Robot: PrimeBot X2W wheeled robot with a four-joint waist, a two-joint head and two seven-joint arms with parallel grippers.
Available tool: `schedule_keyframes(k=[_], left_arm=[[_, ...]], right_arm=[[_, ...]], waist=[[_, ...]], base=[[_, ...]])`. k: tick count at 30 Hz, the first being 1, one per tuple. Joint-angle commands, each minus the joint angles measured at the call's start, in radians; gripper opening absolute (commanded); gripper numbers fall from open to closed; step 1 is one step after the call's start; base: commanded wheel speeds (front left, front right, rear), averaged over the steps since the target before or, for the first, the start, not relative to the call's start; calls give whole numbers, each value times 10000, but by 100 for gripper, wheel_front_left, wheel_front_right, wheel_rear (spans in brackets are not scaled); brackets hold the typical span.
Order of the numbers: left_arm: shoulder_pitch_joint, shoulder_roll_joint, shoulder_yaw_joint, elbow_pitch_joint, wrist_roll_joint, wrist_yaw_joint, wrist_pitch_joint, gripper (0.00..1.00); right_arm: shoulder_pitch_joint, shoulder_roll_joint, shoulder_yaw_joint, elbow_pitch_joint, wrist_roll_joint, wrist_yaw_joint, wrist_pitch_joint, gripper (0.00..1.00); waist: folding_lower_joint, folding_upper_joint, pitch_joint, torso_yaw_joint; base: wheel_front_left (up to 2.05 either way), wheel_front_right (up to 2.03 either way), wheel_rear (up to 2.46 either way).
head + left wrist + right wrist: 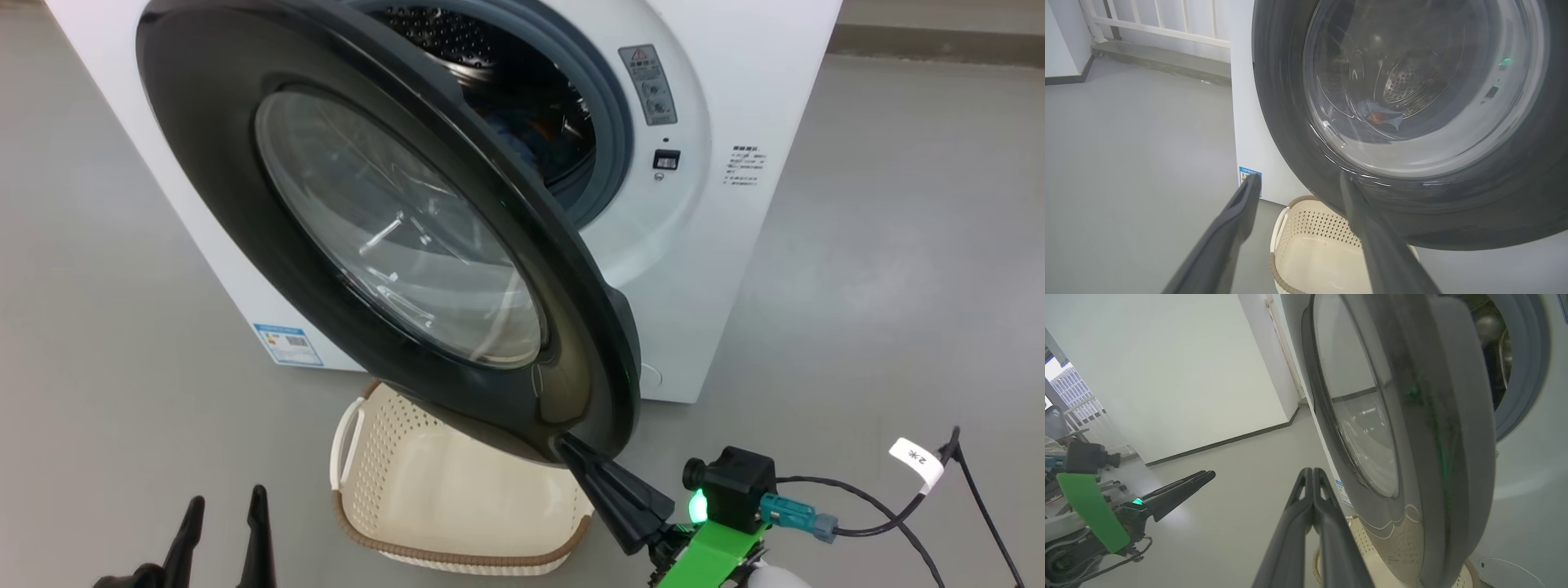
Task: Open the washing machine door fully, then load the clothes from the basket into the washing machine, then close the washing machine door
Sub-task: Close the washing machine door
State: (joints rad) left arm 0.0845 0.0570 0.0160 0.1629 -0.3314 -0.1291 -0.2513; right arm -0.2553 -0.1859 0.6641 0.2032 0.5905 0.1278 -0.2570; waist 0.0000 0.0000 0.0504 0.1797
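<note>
Standing ajar, the washing machine door (245,204) swings out from the white washing machine (735,269) toward the camera. In the head view its black rim hangs over the far end of the basket (347,514), which sits on the grey floor (98,327) just in front of the machine, below a small blue label (286,343).

The head view looks past the door's edge into the steel drum (441,33), ringed by the grey gasket (612,122), where the clothes (535,135) lie as a blue heap with an orange patch. The left wrist view shows that same blue and orange fabric only through the bulging glass, low in the drum.

The part of the basket's inside that shows is bare cream plastic. The rest is hidden behind the door.

The right gripper (562,442) has its two fingers pressed together, with the tip at the door's lower rim in the head view. The right wrist view shows those fingers beside the rim's outer face, and whether they touch it cannot be told from there. The left gripper (228,495) hangs low at the left with its fingers spread apart, holding nothing, well clear of the door.
</note>
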Motion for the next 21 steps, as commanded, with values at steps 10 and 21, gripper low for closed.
schedule_keyframes(k=[10, 21], left_arm=[[-770, 27, 234, -167, -165, -15, -105, 100], [-976, -12, 205, -182, -192, -15, -105, 100]], right_arm=[[-494, -14, -91, 892, 239, 29, -48, 0], [-896, -76, -740, 1196, 179, 29, -48, 0]], waist=[[0, 0, 666, 223], [0, 0, 1035, 277]], base=[[0, 0, 0], [0, 0, 0]])
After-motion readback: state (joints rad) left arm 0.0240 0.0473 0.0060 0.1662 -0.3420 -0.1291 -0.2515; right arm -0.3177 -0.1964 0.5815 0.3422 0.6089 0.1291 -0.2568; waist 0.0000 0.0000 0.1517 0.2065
